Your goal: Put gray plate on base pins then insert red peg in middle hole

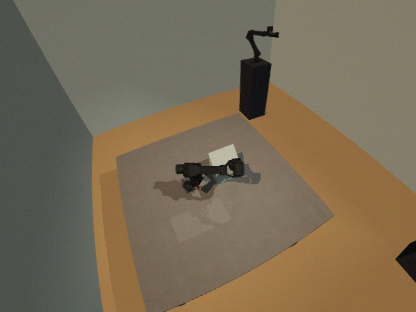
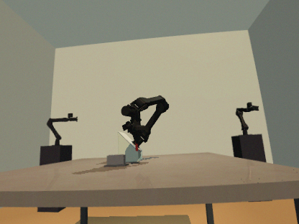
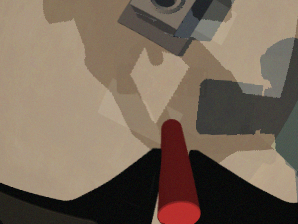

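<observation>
The red peg [image 1: 198, 186] [image 2: 136, 147] [image 3: 177, 172] is a long, smooth, round stick. In the wrist view, its near end is a flat, bright red circle. Its side is a darker red, and its far end looks smaller. The end effector [image 1: 196, 183] [image 2: 136, 143] [image 3: 174, 157] is clamped on the peg, with a black finger on each side. The peg stands about upright in the air over the table [image 1: 250, 225] [image 2: 180, 181] [image 3: 35, 100], near the gray block [image 2: 116, 160] [image 3: 150, 19] and not in its hole.

The block is boxy, with a dark round hole and a ring around it on top. The wrist picture cuts off part of it. I cannot tell which part is the gray plate, or if it lies flat on the pins. A pale slanted board [image 1: 223, 154] [image 2: 126, 138] is near the peg too.
</observation>
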`<move>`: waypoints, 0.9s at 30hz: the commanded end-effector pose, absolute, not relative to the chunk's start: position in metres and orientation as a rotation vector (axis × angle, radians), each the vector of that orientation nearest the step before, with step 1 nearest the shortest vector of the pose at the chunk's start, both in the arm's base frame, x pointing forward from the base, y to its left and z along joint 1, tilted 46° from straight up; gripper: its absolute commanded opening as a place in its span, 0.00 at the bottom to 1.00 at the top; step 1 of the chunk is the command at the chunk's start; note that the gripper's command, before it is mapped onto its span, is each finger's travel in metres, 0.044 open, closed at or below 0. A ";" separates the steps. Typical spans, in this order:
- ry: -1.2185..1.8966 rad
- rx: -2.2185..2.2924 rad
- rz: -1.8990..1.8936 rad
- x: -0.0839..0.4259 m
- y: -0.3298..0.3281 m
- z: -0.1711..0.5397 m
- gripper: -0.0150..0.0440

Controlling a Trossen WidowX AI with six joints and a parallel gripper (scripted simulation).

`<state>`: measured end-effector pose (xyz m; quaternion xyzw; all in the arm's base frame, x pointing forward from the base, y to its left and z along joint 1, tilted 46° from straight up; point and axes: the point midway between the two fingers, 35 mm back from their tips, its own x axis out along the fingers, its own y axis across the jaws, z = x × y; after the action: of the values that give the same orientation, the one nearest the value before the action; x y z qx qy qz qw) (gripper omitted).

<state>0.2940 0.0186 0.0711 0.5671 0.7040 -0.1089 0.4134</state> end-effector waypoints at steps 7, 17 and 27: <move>1.757 1.419 -0.267 0.310 -0.002 0.054 0.25; 1.753 1.416 -0.257 0.324 -0.022 0.034 0.25; 1.748 1.414 -0.252 0.334 -0.042 0.012 0.25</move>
<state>0.3303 -0.0345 0.0180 0.5670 0.7011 -0.1015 0.4204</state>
